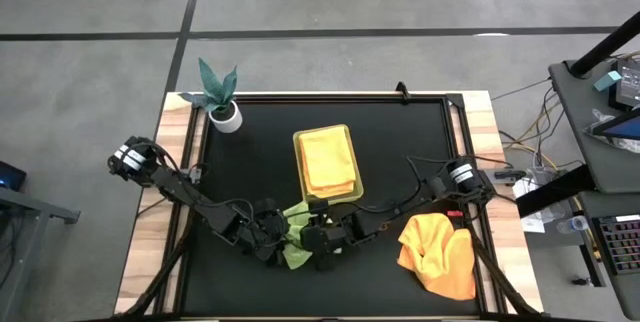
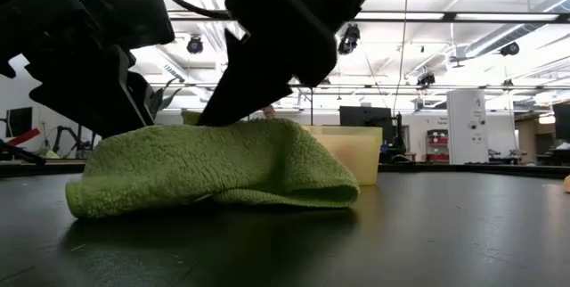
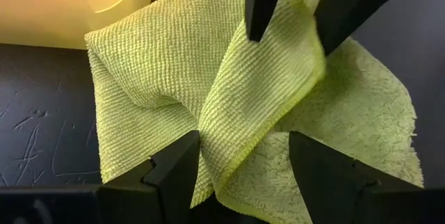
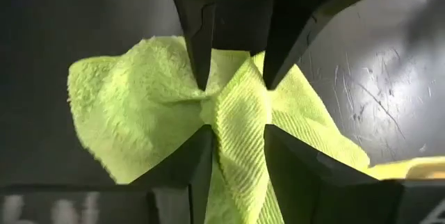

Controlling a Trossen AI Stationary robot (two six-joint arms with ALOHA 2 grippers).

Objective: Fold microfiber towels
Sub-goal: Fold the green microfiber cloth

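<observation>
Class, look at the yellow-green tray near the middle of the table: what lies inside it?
Inside the tray lies a pale yellow towel, covering nearly all its floor. Anything beneath that towel is hidden, so I cannot tell whether more towels lie there.

Both grippers meet over one towel at the table's near middle.

The towel [image 1: 296,237] lies on the table [image 1: 400,162] just near of the tray [image 1: 326,162], with the left gripper [image 1: 272,234] at its left and the right gripper [image 1: 318,242] at its right. A second towel [image 1: 328,159] lies in the tray. A third [image 1: 440,254] sits at the near right. A potted plant [image 1: 222,97] stands at the far left corner.
</observation>
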